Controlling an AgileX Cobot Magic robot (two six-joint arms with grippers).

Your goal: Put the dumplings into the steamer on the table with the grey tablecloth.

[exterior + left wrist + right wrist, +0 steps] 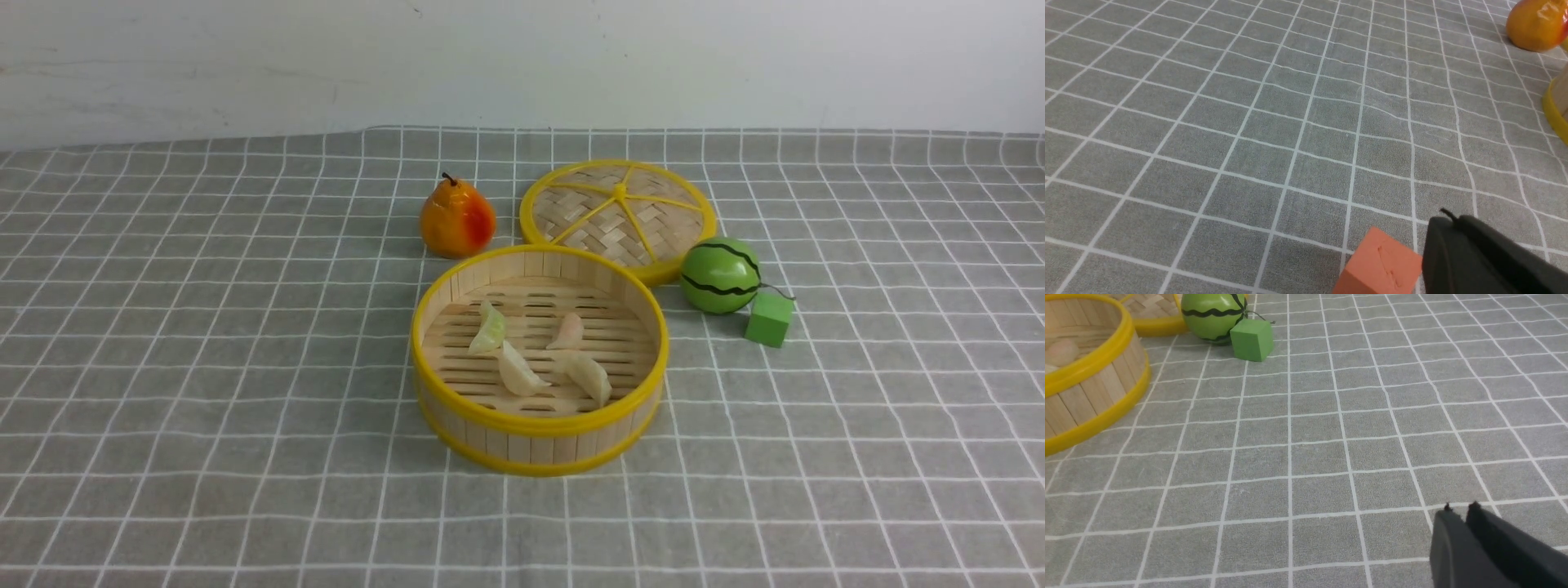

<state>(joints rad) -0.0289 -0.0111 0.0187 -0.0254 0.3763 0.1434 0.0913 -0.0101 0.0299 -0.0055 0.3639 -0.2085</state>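
Note:
The steamer (539, 426), a round bamboo basket with yellow rims, stands mid-table on the grey tablecloth (204, 367). Several dumplings lie on its slatted floor: a pale green one (490, 328), a pale pink one (567, 331) and two cream-white ones (520, 371) (589, 377). Neither arm shows in the front view. My left gripper (1447, 220) is shut and empty, low over the cloth, with the steamer's wall (1557, 106) at that view's edge. My right gripper (1459, 508) holds nothing; its tips stand a narrow slit apart, well away from the steamer (1090, 388).
An orange cube (1380, 265) sits right beside the left gripper. A pear (456, 219) and the flat woven lid (618, 216) lie behind the steamer. A green toy watermelon (720, 275) and a green cube (769, 318) sit to its right.

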